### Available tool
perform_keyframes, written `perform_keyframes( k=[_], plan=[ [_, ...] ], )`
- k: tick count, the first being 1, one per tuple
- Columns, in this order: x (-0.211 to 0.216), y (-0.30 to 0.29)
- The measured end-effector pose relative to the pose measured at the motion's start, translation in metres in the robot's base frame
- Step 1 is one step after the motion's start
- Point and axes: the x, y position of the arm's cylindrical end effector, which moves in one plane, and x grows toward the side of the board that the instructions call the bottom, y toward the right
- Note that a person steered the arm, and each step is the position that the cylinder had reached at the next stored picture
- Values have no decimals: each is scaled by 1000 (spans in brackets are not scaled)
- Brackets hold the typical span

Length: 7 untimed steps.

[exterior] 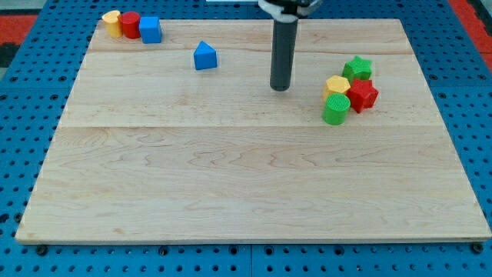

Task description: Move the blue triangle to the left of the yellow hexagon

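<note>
- Right now, your rod ends at my tip [280,88], which rests on the wooden tabletop [246,185] between the blue triangle [205,56] and the cluster at the view's right.
- You have no jaws to report: this end effector is a plain rod, so it neither spreads nor pinches, and it touches no block.
- Your target, the blue triangle, sits alone toward the view's upper left, well apart from the tip and a little higher in the view.
- The yellow hexagon [337,85] lies at the view's right, packed against a green star [357,68], a red star [363,95] and a green cylinder [336,109].
- At the view's top left corner you also have a yellow block [112,22], a red cylinder [129,25] and a blue cube [150,29], all away from the job.
- Judging by this layout, you are at the approach step: the triangle has not been brought near the hexagon.
- Next, you would likely need to swing the tip round to the triangle's far side, at the view's left, then push it rightward.
- Aim to stop it just beside the hexagon's left edge, without nudging the cluster.
</note>
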Motion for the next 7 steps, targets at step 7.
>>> perform_keyframes(
  k=[7],
  plan=[
    [-55, 65]
  ],
)
